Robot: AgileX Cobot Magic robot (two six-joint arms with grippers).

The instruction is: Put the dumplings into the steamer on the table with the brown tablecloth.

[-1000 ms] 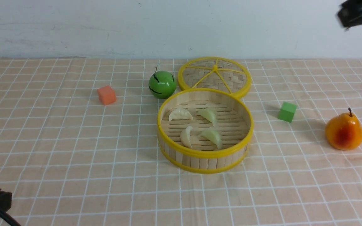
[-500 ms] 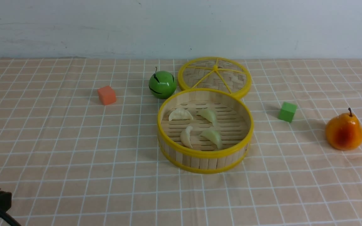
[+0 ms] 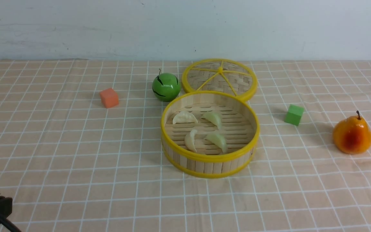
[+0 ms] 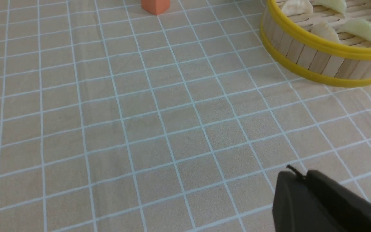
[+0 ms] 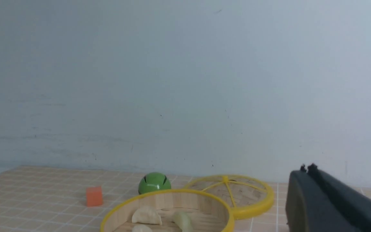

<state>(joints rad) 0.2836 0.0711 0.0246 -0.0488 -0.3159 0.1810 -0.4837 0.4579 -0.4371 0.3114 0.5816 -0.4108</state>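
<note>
Front view: dumplings inside steamer, lid behind; left claw, right claw closed

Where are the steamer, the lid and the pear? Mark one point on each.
steamer (image 3: 204, 165), front view, on its near wall.
lid (image 3: 219, 81), front view, on the woven panel between the spokes.
pear (image 3: 353, 138), front view, on the red patch of its body.
</note>
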